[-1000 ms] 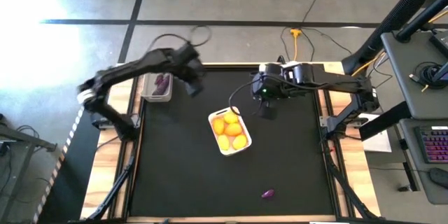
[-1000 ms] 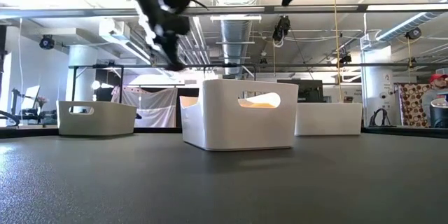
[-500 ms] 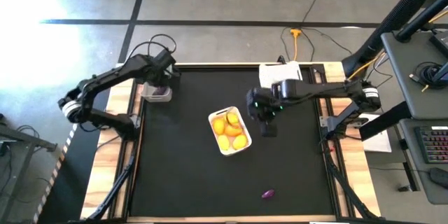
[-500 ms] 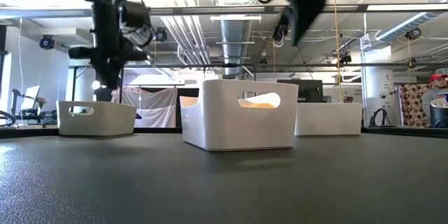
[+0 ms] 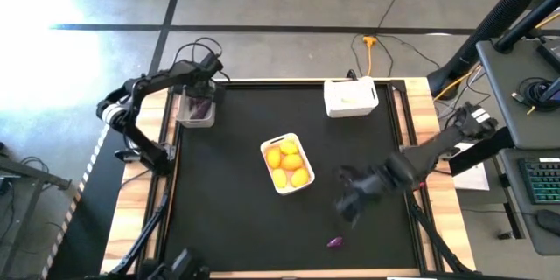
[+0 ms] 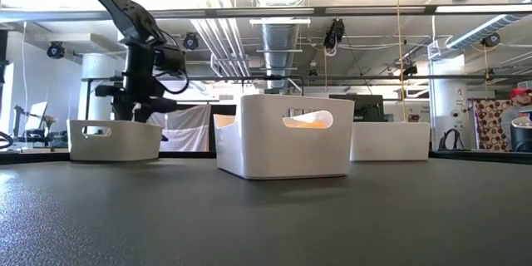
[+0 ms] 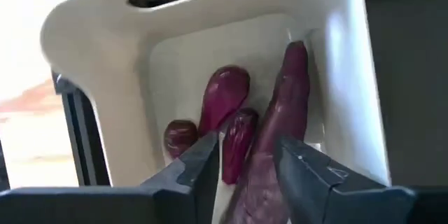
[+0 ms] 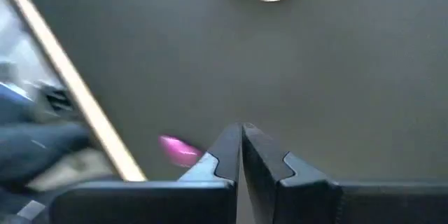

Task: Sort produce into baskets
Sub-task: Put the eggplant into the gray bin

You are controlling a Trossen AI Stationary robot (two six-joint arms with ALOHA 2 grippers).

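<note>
Left gripper (image 7: 241,164) jaws parted over purple vegetables (image 7: 280,112); right gripper (image 8: 242,140) closed, seemingly empty.

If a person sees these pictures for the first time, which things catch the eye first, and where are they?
The white basket of yellow and orange fruits stands out mid-table. At the far left corner, the left gripper hangs over the grey basket, a long purple vegetable between its parted fingers. One small purple piece lies alone near the front edge, close to the shut right gripper.
</note>
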